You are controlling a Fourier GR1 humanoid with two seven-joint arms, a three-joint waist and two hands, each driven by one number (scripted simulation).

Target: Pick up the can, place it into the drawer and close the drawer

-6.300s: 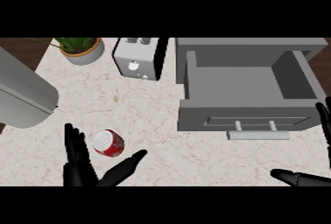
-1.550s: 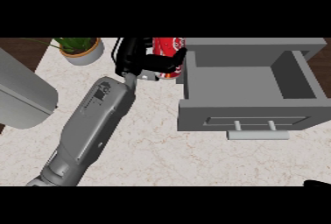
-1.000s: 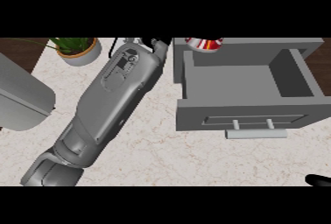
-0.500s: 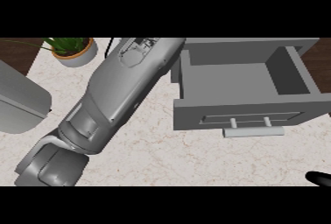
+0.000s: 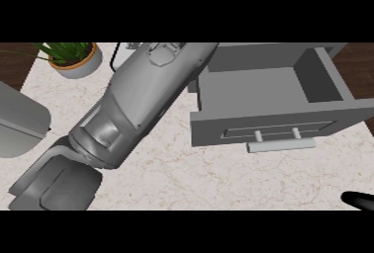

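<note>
Left forearm [image 5: 131,113] stretched diagonally beside the drawer [image 5: 270,106], its hand hidden past the top edge, right hand [image 5: 359,200] a dark tip below the drawer

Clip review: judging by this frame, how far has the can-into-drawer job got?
Partway, as far as the frame shows. The drawer stands open and what shows of its inside holds nothing. The can is not visible, nor is the left hand; only the left forearm stretches toward the top edge beside the drawer, so carrying appears in progress. Only a fingertip of the right hand shows at the lower right. Placing the can and closing the drawer remain.
</note>
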